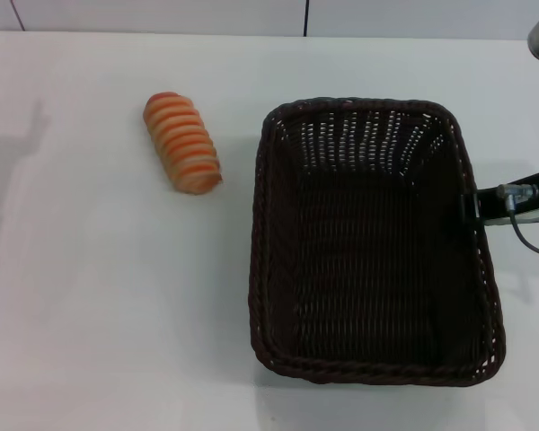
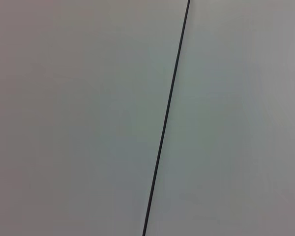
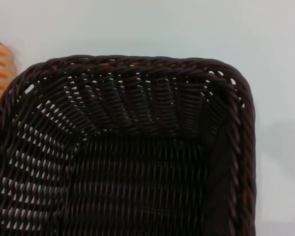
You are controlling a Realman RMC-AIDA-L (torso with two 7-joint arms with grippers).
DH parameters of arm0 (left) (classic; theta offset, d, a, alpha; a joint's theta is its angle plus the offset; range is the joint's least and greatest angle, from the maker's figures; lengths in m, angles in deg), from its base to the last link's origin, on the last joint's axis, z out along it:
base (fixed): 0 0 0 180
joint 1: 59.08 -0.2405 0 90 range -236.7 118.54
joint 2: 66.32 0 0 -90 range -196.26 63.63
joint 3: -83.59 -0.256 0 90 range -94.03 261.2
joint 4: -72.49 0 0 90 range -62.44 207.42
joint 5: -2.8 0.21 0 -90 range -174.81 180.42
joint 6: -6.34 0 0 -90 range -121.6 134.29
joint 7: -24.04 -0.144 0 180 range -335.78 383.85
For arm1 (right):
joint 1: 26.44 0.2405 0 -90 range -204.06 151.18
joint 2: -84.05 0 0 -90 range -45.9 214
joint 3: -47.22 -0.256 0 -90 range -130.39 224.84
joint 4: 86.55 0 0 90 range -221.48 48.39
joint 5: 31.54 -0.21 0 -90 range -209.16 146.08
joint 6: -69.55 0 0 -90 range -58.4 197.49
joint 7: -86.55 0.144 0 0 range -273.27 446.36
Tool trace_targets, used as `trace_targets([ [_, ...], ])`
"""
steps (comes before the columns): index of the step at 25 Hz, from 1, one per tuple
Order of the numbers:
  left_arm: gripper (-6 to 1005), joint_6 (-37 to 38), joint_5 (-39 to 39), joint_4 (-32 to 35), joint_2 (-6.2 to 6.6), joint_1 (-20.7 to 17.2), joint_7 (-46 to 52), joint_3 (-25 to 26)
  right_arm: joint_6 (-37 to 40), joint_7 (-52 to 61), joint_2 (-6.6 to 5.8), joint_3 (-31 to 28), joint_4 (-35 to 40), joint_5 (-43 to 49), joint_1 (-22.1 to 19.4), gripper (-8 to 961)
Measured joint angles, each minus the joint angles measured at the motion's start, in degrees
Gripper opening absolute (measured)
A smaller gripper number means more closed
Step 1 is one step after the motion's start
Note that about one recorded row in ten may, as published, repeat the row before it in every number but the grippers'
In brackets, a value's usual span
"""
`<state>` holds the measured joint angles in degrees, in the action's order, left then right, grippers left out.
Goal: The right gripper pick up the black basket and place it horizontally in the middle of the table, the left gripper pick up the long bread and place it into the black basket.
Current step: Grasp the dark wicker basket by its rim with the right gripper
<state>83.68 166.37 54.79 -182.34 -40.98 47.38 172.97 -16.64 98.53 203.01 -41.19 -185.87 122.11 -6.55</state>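
White worktop (image 1: 108, 305), head view: black basket (image 1: 368, 242) right of centre, long bread (image 1: 182, 142) apart at left; right end effector (image 1: 472, 208) at right rim, grip indiscernible. Left wrist: blank panel, seam. Right wrist: basket corner (image 3: 137, 147); light, stiff wicker, best pinched at braided rim.

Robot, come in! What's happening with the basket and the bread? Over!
Right gripper at basket right rim. Left gripper out of view. Bread lying left of basket, nothing between.

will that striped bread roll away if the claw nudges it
Probably, if pushed side-on: the long bread is a rounded, ridged cylinder lying on its side on the smooth white table. Pushed end-on, it would more likely slide. The ridges may give the fingers some hold.
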Motion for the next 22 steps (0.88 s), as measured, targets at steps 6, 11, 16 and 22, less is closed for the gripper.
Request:
trace_targets([
  [6, 860, 0.01, 0.06, 0.11, -0.14, -0.09, 0.02, -0.20, 0.53, -0.82, -0.24, -0.29, 0.44, 0.27, 0.20, 278],
  [11, 860, 0.01, 0.08, 0.05, -0.23, -0.22, 0.03, -0.43, 2.43, -5.80, -0.19, -2.37, 0.97, 0.47, 0.27, 192],
  [16, 860, 0.02, 0.09, 0.01, -0.26, -0.48, 0.04, -0.53, 3.85, -9.70, -0.15, -4.60, 2.44, 0.50, 0.45, 191],
  [22, 860, 0.07, 0.08, -0.03, -0.34, -0.57, 0.63, -0.54, 5.99, -13.47, -0.13, -5.28, 2.32, 0.52, 0.54, 186],
])
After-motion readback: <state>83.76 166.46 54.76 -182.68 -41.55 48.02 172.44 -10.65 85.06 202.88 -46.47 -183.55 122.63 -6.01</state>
